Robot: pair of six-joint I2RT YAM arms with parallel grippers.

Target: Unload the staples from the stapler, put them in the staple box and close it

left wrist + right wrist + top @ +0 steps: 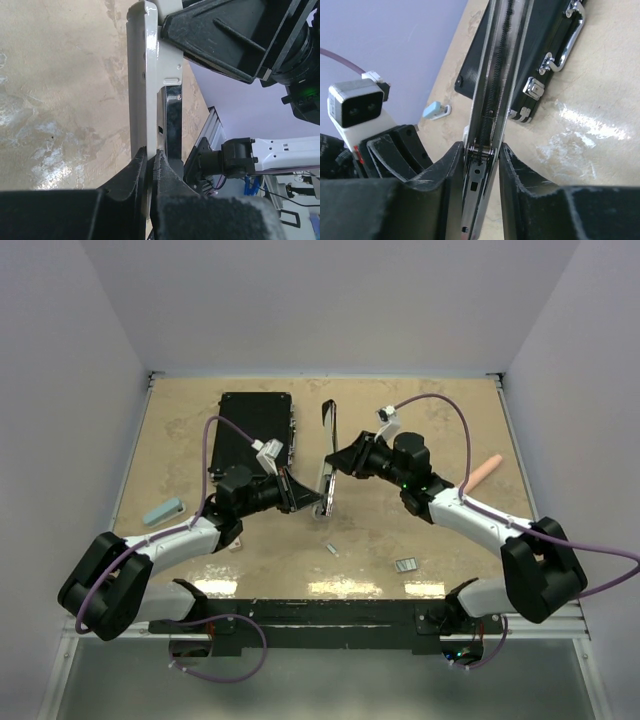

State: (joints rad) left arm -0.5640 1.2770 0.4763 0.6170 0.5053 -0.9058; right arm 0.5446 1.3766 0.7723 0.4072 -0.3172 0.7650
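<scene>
While left hand (151, 156) pinches it, stapler (144, 75) gapes.

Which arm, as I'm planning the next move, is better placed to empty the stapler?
Right. The left gripper is shut on the stapler, bracing it; the right gripper grips its open channel.

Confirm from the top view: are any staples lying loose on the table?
Yes, one short strip of staples lies on the table, apart from the stapler.

Top camera overhead; wrist cameras close, facing stapler (150, 85) (shared).
</scene>
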